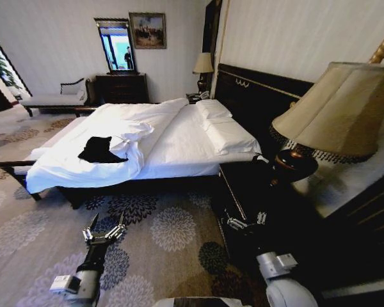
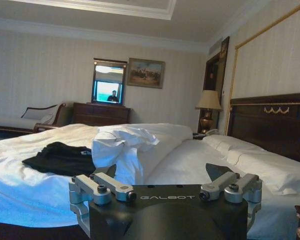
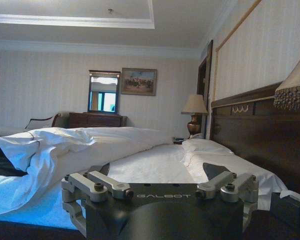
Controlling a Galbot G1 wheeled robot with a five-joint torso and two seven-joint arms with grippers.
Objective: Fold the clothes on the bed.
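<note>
While the left arm hangs low over the floral carpet [image 1: 173, 230] and the right by the dark nightstand, the left gripper [image 1: 104, 228] and right gripper [image 1: 244, 220] point bedward, jaws spread wide, holding nothing. Well beyond them, the soft black T-shirt [image 1: 100, 150] lies crumpled on the bed [image 1: 179, 144], beside the rumpled white duvet [image 1: 129, 135].

Black T-shirt [image 1: 101, 150] lies crumpled at the white bed's [image 1: 179, 144] nine-o'clock edge, beside bunched duvet.

Fringed lamp [image 1: 336, 115] on a dark nightstand [image 1: 345, 198], floral carpet [image 1: 173, 230], perhaps a chaise [image 1: 54, 98] by the far wall.
</note>
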